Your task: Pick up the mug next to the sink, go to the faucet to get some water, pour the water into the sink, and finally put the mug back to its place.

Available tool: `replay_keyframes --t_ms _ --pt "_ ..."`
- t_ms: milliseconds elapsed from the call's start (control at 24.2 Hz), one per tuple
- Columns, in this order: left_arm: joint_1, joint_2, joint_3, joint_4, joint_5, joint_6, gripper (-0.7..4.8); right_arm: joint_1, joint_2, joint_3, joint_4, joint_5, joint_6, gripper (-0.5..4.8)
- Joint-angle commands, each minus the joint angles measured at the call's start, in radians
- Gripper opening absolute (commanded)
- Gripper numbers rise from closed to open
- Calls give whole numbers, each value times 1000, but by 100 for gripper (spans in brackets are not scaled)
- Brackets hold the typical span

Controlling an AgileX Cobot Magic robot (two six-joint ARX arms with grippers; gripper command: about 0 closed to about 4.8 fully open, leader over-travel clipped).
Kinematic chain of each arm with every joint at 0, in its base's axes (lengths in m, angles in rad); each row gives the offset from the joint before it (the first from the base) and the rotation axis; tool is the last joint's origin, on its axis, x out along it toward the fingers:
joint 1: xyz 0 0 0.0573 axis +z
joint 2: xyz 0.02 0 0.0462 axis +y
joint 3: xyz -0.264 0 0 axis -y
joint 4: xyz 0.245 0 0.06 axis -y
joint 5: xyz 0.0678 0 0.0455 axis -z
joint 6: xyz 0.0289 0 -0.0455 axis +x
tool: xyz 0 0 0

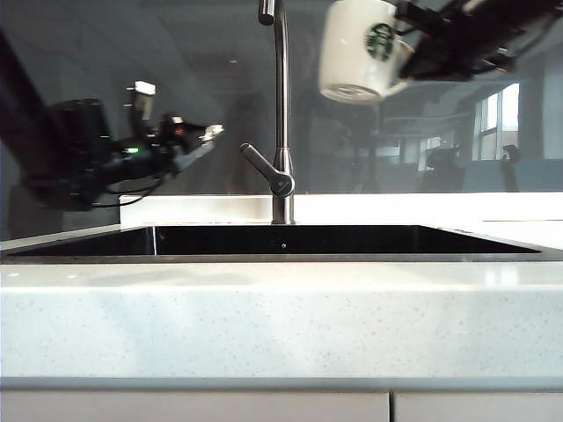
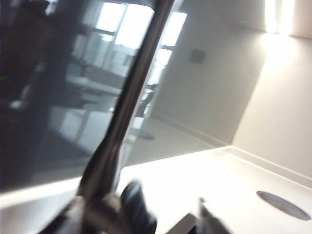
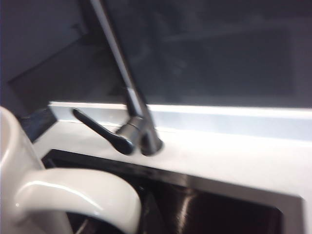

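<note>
The white mug with its green logo hangs high in the exterior view, just right of the faucet pipe and above the sink. My right gripper is shut on its handle. In the right wrist view the mug's body fills one corner, with the faucet's lever and the dark basin beyond. My left gripper hovers level with the lever, a little to its left, jaws open. The left wrist view is blurred: the pipe, the lever's dark end and both fingertips show.
A pale speckled counter runs along the sink's front, with cabinet fronts below. A raised white ledge and a dark glass wall stand behind the faucet. A round metal disc lies in the counter.
</note>
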Motion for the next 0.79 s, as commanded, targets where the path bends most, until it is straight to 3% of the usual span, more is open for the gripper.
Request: replay_keyframes --t_ms 41,248,786 --pt "-28 61 143 -113 29 46 321 24 33 80 -23 6 5 -2" --pt "-63 84 215 -258 31 186 320 54 83 161 -60 10 6 -2" --pt "-89 84 222 -275 76 195 318 136 238 398 -134 -18 5 -2"
